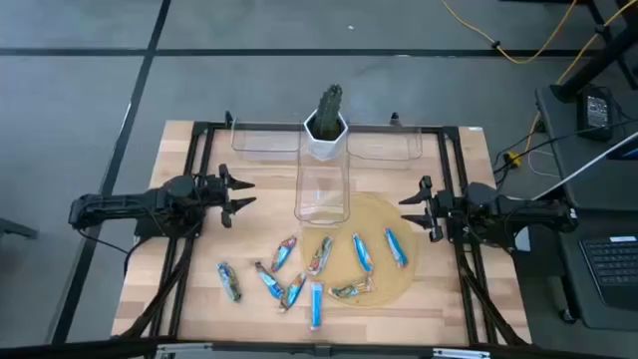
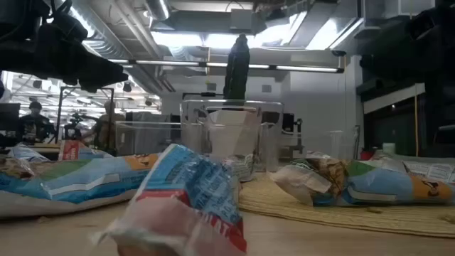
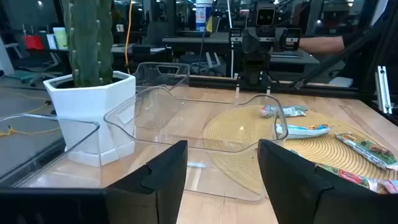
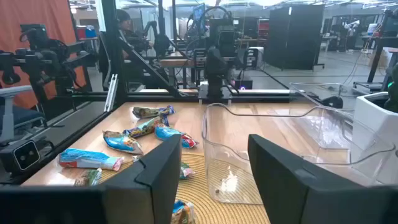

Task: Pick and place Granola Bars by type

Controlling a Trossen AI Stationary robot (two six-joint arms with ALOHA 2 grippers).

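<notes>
Nearest the low camera: a blue-wrapped granola bar lying on the worktop, untouched. About ten granola bars sit scattered at the near side, some on the round woven mat, some off it. Clear bins by the cactus pot look empty, so sorting hasn't started. Left claw and right claw hover at the sides, both spread, holding nothing. All bars left to place.

No legible text or labels.
</notes>
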